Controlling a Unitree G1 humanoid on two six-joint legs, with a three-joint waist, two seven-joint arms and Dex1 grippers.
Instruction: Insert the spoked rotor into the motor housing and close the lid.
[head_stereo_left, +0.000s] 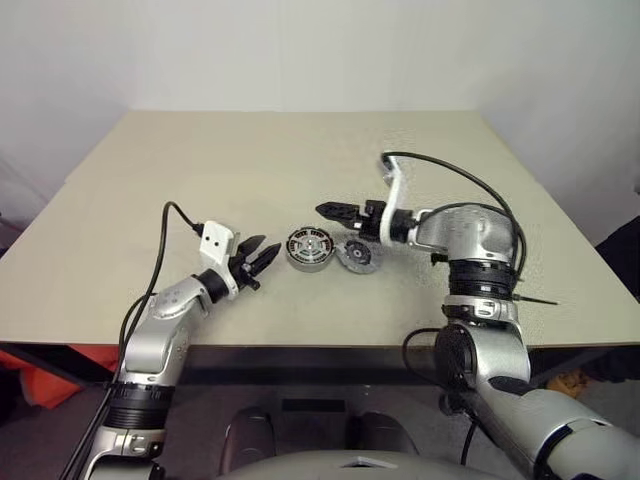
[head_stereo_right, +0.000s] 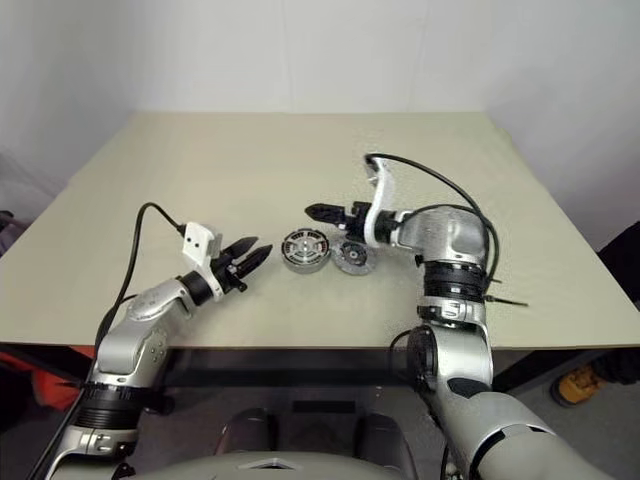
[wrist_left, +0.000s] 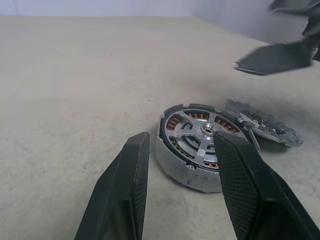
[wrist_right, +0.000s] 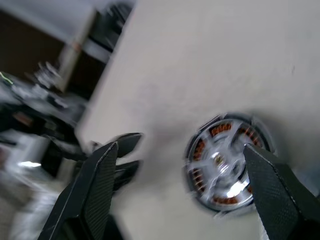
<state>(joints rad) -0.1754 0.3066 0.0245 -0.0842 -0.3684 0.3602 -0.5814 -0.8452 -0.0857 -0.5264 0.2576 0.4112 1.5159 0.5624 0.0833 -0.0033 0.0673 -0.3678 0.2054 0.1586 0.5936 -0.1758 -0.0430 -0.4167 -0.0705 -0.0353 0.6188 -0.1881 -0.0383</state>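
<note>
Both my jaws stand apart and empty: left gripper level beside the housing, right gripper hovering above it. Rotor seems seated in the housing; lid leans tilted against the housing's right side. Risk: grabbing the propped lid by its notched edge could slip it or shove the housing.

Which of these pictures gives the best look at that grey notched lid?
The left wrist view: the lid is close, leaning tilted on the housing. Both eye views show it small beside the housing, under the right gripper. In the right wrist view I cannot make it out.
</note>
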